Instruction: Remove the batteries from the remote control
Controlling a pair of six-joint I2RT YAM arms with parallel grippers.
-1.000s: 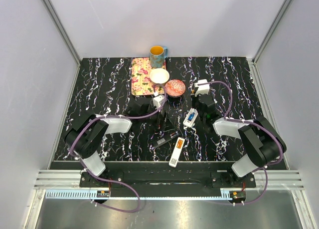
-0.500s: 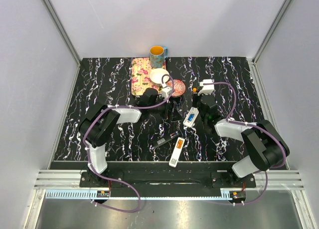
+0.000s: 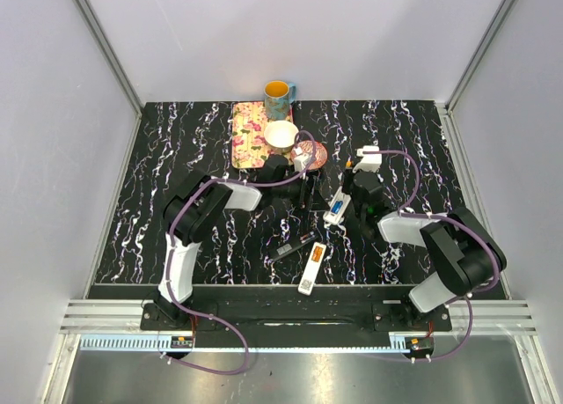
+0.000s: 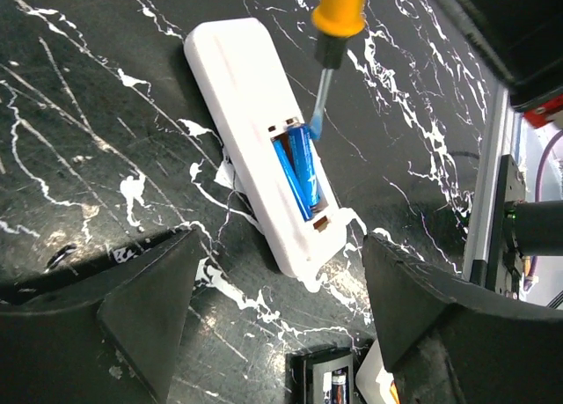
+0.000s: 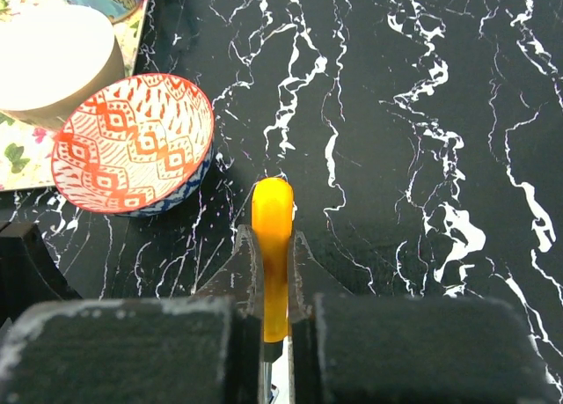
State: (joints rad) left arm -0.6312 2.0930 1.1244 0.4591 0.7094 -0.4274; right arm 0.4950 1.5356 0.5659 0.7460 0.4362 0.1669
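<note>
**A:** How many remotes are you counting?

**B:** Three. One white remote (image 4: pixel 236 69) is lying face down on the black marbled table (image 3: pixel 176 157) with its back open. A second white remote (image 3: pixel 311 268) is lying nearer the arm bases, and a black remote (image 3: pixel 293 246) is lying between the two.

**A:** And the batteries?

**B:** The blue batteries (image 4: pixel 297 171) are sitting in the open compartment of the first remote. They look like two side by side, though I cannot be sure of that count. The second white remote is showing what looks like one orange cell (image 3: pixel 314 253).

**A:** What is the right gripper (image 5: pixel 271 246) doing?

**B:** It is clamping the one screwdriver (image 5: pixel 272 210) by its orange handle. The tip is touching the far end of the blue batteries.

**A:** The left gripper (image 4: pixel 280 241)?

**B:** It is hanging over the near end of that remote with its jaws spread wide, one on each side, gripping nothing.

**A:** What else is there?

**B:** Two bowls are sitting at the back, a cream bowl (image 5: pixel 53 61) and a red patterned bowl (image 5: pixel 132 144). The cream one is resting on a floral tray (image 3: pixel 249 135), with one blue mug (image 3: pixel 278 91) behind it.
</note>
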